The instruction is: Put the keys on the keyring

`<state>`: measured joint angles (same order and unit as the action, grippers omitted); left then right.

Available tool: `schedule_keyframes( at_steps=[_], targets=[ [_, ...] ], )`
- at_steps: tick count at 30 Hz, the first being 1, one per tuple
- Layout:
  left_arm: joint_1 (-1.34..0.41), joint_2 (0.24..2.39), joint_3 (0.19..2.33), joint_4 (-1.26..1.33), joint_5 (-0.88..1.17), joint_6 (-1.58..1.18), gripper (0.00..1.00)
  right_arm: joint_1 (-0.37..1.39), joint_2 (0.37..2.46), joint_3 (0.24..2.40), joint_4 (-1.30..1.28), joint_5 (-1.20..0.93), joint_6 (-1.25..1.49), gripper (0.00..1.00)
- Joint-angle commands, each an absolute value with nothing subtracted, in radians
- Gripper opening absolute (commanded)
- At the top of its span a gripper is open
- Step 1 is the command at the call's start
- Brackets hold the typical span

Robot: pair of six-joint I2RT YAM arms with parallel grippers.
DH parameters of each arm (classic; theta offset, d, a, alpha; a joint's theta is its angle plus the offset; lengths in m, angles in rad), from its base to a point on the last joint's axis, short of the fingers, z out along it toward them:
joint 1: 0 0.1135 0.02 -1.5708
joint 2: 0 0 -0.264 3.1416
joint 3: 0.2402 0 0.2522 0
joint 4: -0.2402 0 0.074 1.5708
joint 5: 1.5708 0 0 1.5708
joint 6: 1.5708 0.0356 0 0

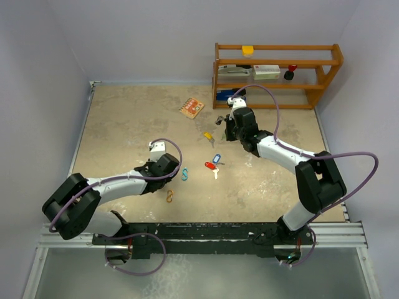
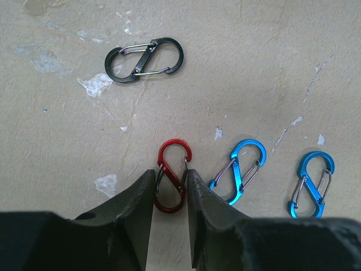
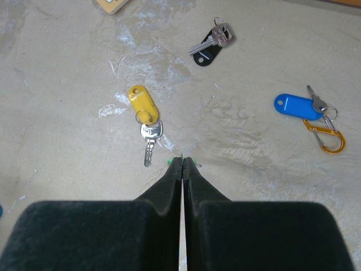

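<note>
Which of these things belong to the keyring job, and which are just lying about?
Job: yellow-tagged key, black-tagged key, blue-tagged key with its orange clip, red-tagged key, red clip between the left fingers.
Lying about: black clip, two blue clips, orange booklet, wooden shelf.

Wooden shelf (image 1: 293, 47) at the far wall, yellow block (image 1: 248, 50) on top, orange card (image 1: 192, 108) lying flat nearby

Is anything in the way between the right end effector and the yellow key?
Nothing big: just bare table and a tiny green speck by the tips lie between the right end effector and the yellow key.
</note>
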<state>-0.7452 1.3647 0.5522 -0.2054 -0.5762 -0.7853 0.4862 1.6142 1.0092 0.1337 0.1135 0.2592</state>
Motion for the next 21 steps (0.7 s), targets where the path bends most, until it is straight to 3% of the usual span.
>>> schedule_keyframes(
  at_steps=[1, 7, 12, 21],
  targets=[
    [-0.738, 1.344, 0.546, -0.2, -0.566, -0.794, 0.24, 0.486, 1.585, 1.011, 0.162, 0.124, 0.262, 0.0],
    [-0.737, 1.362, 0.557, -0.198, -0.566, -0.789, 0.19, 0.486, 1.582, 1.012, 0.16, 0.123, 0.262, 0.0],
    [-0.738, 1.366, 0.557, -0.191, -0.568, -0.791, 0.0, 0.486, 1.58, 1.009, 0.159, 0.118, 0.263, 0.0],
    [-0.738, 1.347, 0.575, -0.188, -0.574, -0.755, 0.0, 0.486, 1.586, 1.013, 0.165, 0.108, 0.248, 0.0]
  ],
)
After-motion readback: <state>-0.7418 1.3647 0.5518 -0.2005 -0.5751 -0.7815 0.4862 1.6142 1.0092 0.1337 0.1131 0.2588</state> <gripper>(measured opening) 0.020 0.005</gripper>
